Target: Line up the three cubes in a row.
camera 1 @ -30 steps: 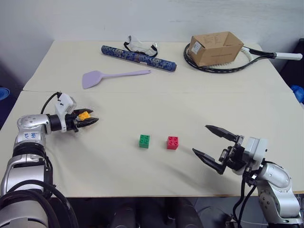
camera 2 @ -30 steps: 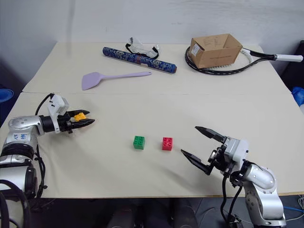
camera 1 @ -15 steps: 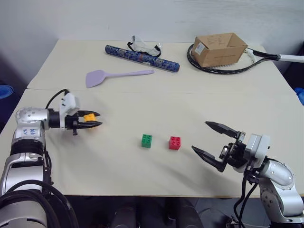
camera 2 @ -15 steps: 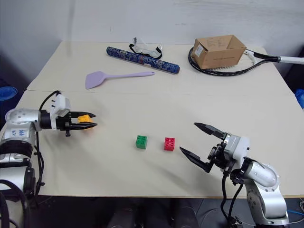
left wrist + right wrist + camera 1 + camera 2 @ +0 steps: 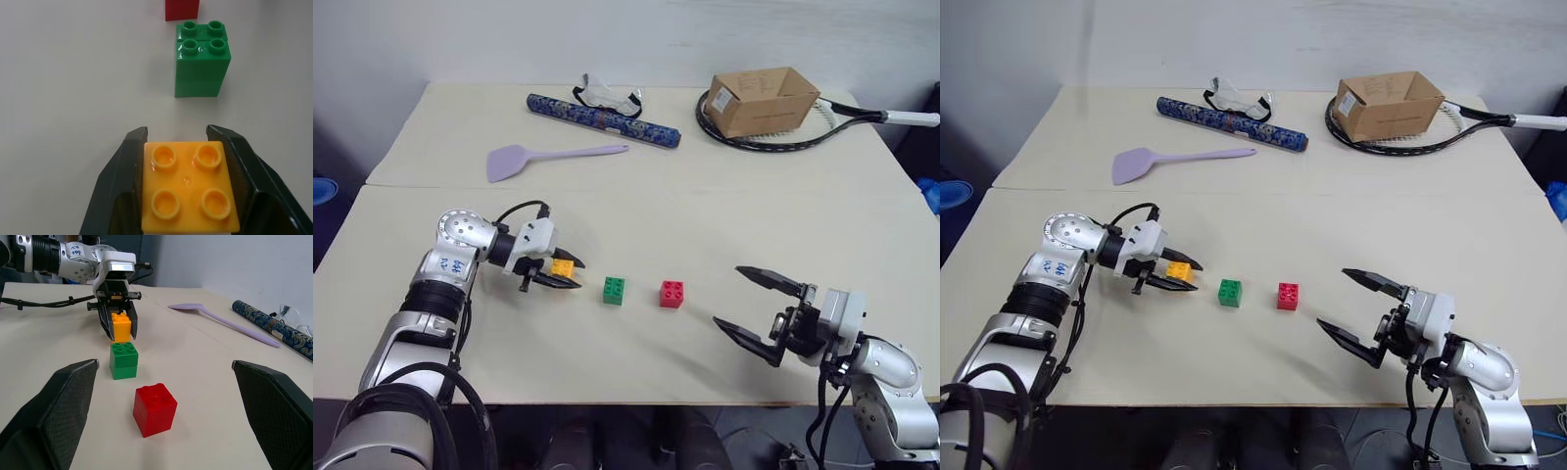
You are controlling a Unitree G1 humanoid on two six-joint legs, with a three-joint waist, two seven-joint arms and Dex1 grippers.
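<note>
My left gripper (image 5: 566, 274) is shut on the yellow-orange cube (image 5: 563, 267), holding it studs-up just left of the green cube (image 5: 614, 290). In the left wrist view the two black fingers (image 5: 120, 181) clamp the yellow-orange cube (image 5: 188, 185) from both sides, with the green cube (image 5: 201, 58) a short gap ahead and the red cube (image 5: 182, 9) beyond it. The red cube (image 5: 672, 294) stands on the table to the right of the green one. To the right of the red cube my right gripper (image 5: 754, 311) hangs open and holds nothing.
Along the table's far side lie a purple spatula (image 5: 543, 157), a dark patterned roll (image 5: 602, 119), clear goggles (image 5: 607, 96), a brown cardboard box (image 5: 759, 98) and a racket (image 5: 822, 122). A seam (image 5: 656, 186) crosses the table behind the cubes.
My left gripper has carried the yellow-orange cube to the right, from the table's left part to just beside the green cube, and turned on the way. The right gripper has stayed put.
</note>
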